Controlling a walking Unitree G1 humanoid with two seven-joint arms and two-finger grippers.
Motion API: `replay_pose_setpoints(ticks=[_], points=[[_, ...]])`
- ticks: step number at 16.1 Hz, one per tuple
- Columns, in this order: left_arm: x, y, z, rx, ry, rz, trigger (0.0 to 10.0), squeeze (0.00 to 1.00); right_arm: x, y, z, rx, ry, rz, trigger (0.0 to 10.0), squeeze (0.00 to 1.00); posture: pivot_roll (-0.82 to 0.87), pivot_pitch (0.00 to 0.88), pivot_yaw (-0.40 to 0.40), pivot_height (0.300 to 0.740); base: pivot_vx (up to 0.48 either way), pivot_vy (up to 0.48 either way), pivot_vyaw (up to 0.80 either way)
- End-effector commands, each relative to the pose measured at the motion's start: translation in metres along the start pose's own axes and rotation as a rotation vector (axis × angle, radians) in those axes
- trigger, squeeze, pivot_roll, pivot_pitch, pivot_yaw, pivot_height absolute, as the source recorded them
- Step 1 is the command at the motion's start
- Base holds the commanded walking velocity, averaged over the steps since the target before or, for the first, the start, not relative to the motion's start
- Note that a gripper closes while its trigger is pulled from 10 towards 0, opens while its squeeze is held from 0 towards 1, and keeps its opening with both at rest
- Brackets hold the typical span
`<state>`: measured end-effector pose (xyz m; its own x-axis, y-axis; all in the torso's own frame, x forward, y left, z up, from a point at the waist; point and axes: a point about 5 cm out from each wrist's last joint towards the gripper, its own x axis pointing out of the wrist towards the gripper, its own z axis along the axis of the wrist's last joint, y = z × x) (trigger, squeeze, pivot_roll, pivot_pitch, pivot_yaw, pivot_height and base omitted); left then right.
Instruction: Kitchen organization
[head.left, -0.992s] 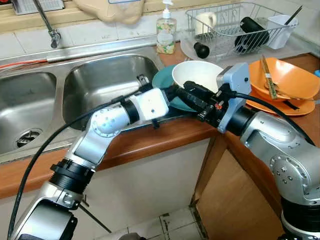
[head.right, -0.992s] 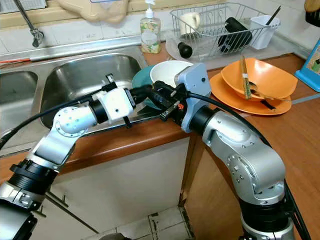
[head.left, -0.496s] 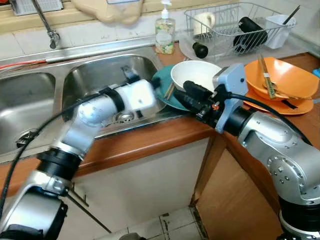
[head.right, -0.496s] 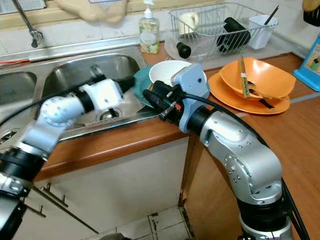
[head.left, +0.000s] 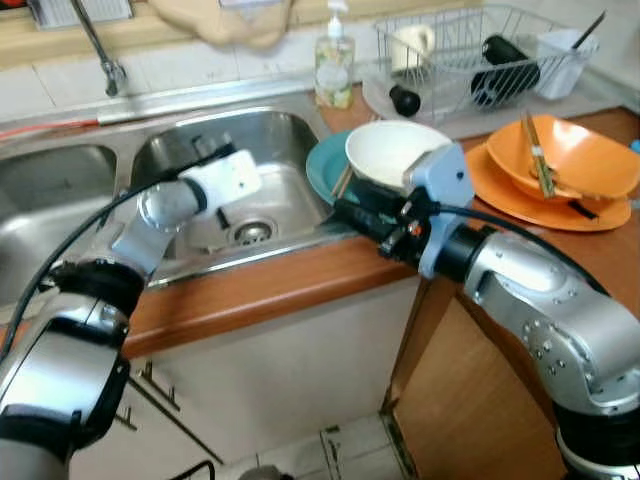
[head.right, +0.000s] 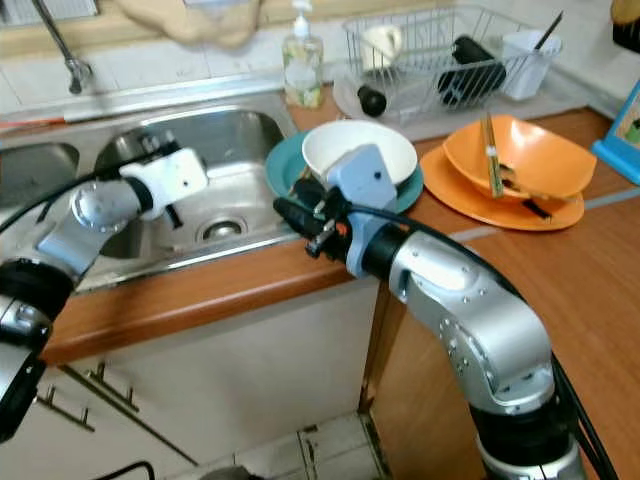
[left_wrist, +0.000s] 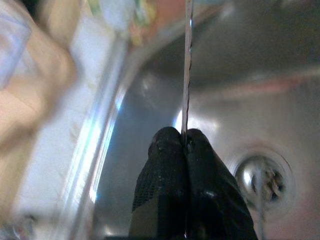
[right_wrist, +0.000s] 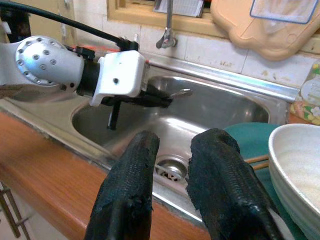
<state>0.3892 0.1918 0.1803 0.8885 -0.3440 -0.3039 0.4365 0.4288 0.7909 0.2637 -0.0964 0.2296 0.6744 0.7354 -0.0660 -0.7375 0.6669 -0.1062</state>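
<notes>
My left gripper hangs over the right sink basin, shut on a thin metal utensil that sticks out past its fingertips. The utensil's curved end shows above the basin, with the drain below. My right gripper stands open at the basin's front right corner with nothing between its fingers. It sits just in front of a teal plate that carries a white bowl. Chopsticks lie on the plate under the bowl.
An orange bowl with chopsticks rests on an orange plate on the wooden counter at the right. A wire dish rack and a soap bottle stand behind. The faucet rises at the back left.
My left gripper has swung left from the teal plate out over the sink basin, carrying the utensil. My right gripper has slid a little left along the counter edge.
</notes>
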Motion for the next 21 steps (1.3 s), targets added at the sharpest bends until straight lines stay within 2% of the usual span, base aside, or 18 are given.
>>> replay_pose_setpoints(ticks=[1,3,5,6,7,8,14,16,17,18,19,20,21], points=[[0.002,0.0,-0.008,-0.016,0.077,-0.004,10.0,0.0,0.001,0.001,-0.002,-0.006,0.012,0.006,10.0,0.0,-0.04,0.0,0.108,0.74,0.0,0.0,0.0],[0.006,-0.005,-0.019,-0.056,0.174,-0.025,10.0,0.0,0.003,0.005,-0.007,0.004,0.035,0.017,10.0,0.0,-0.04,0.0,0.114,0.74,0.0,0.0,0.0],[0.007,-0.009,-0.021,-0.069,0.197,-0.05,10.0,0.0,0.003,0.007,-0.009,0.008,0.041,0.021,10.0,0.0,-0.04,0.0,0.115,0.74,0.0,0.0,0.0],[0.008,-0.016,-0.023,-0.075,0.221,-0.094,10.0,0.38,0.004,0.009,-0.01,0.012,0.045,0.024,10.0,0.0,-0.04,0.0,0.117,0.74,0.0,0.0,0.0],[0.008,-0.023,-0.027,-0.066,0.252,-0.138,10.0,1.0,0.004,0.01,-0.01,0.013,0.047,0.025,10.0,0.0,-0.04,0.0,0.119,0.74,0.0,0.0,0.0],[0.008,-0.026,-0.029,-0.059,0.266,-0.156,10.0,1.0,0.004,0.01,-0.011,0.013,0.049,0.024,10.0,0.0,-0.05,0.0,0.123,0.74,0.0,0.0,0.0],[0.006,-0.027,-0.034,-0.078,0.287,-0.168,10.0,1.0,0.003,0.006,-0.012,0.016,0.05,-0.013,10.0,0.0,-0.04,0.0,0.122,0.74,0.0,0.0,0.0],[0.006,-0.021,-0.031,-0.136,0.244,-0.11,10.0,1.0,0.005,-0.011,-0.008,0.016,0.025,-0.152,10.0,0.0,-0.04,0.0,0.117,0.74,0.0,0.0,0.0],[0.006,-0.017,-0.029,-0.169,0.212,-0.068,10.0,0.02,0.005,-0.026,-0.006,0.047,0.014,-0.256,10.0,0.0,-0.04,0.0,0.111,0.74,0.0,0.0,0.0],[0.006,-0.015,-0.028,-0.184,0.2,-0.053,10.0,0.02,0.005,-0.03,-0.006,0.06,0.01,-0.288,10.0,0.0,-0.04,0.0,0.111,0.74,0.0,0.0,0.0],[0.006,-0.007,-0.023,-0.305,0.12,0.029,10.0,0.0,0.003,-0.048,-0.004,0.129,-0.001,-0.394,10.0,0.0,-0.03,0.0,0.1,0.74,0.0,0.0,0.0],[0.005,-0.003,-0.022,-0.347,0.076,0.066,10.0,0.0,0.001,-0.055,-0.004,0.158,-0.008,-0.432,10.0,0.48,-0.03,0.0,0.098,0.74,0.0,0.0,0.0],[0.001,0.003,-0.022,-0.451,-0.002,0.144,10.0,0.0,-0.002,-0.063,-0.003,0.176,-0.012,-0.468,10.0,1.0,-0.03,0.0,0.084,0.74,0.0,0.0,0.0]])
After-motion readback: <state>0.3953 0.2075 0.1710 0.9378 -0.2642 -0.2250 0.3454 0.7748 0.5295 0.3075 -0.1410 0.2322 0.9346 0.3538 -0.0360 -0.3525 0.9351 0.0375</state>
